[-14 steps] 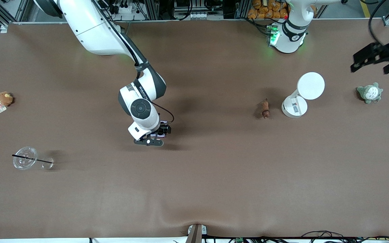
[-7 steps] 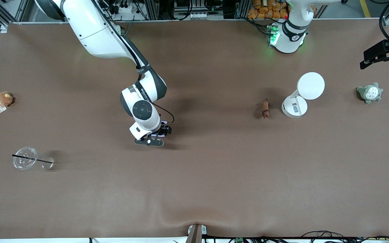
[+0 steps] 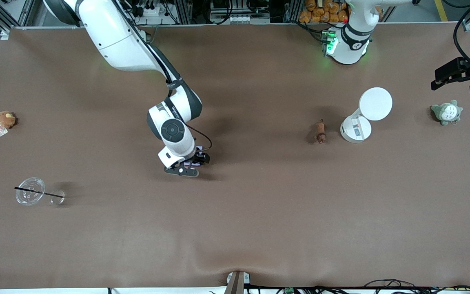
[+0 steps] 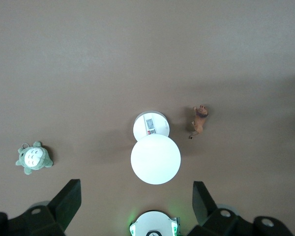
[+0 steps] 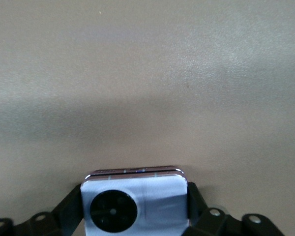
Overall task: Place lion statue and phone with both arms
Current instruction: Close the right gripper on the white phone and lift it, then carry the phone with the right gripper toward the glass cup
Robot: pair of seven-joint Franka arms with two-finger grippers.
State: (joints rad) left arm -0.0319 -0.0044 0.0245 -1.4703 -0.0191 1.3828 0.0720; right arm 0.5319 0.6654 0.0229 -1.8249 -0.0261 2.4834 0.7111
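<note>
The phone (image 5: 134,204) sits clamped between the right gripper (image 3: 189,164) fingers, w/ one round black camera circle showing in the right wrist view; the gripper is low over the brown table (image 3: 259,212) near its middle (whether the phone touches the cloth can't be told). The lion statue (image 3: 320,132) lies on the table toward the left arm's end, just beside a white round-topped stand (image 3: 365,116). A grey-green plush (image 3: 446,112) lies apart from the stand, closer to that end's edge. The left gripper (image 4: 135,209) hangs high w/ fingers spread wide, holding nothing, over that end. Toward the right arm's end: a brown plush w/ tag (image 3: 5,120), plus a clear cup w/ black straw (image 3: 31,192) nearer the front camera.
</note>
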